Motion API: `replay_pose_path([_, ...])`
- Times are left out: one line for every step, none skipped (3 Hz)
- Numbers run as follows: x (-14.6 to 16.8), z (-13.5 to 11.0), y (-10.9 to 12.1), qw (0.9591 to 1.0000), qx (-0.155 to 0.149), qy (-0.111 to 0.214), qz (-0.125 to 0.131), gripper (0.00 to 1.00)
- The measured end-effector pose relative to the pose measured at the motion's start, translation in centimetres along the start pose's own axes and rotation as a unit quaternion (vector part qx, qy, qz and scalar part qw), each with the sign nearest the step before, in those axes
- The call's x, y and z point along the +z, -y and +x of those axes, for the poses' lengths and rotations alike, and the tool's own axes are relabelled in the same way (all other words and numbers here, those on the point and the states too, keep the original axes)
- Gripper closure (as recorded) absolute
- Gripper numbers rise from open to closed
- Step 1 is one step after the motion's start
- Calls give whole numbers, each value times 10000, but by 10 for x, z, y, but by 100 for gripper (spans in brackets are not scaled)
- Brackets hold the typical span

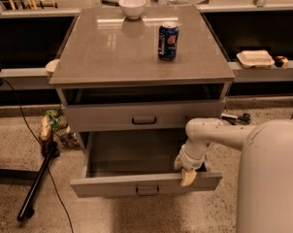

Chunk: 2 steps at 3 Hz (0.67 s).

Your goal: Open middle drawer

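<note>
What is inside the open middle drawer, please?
Only bare floor shows in the middle drawer; the upper drawer hides its back, the hand on its front rim its right corner.

White arm (219,130) bent fwd from body at right, wrist angled down; tool (185,174) hangs low, centre-right

Grey table (112,52), grey middle drawer (112,184); cream claw (187,176) at its front edge; blue can (168,41), white bowl (132,6).

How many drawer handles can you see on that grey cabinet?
2. One on the upper drawer, one on the pulled-out middle drawer, left of the claw at its front edge. Another may be hidden below.
</note>
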<state>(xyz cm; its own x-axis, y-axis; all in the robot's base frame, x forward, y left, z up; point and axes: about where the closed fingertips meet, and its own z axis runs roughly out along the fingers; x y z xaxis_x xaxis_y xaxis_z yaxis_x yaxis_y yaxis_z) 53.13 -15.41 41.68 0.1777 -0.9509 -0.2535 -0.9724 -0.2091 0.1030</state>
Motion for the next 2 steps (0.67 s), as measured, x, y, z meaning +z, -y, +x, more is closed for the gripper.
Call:
replay_pose_path([-24, 13, -9, 9998, 119, -102, -85, 0])
replay_pose_path([-69, 27, -25, 9997, 196, -141, -101, 0])
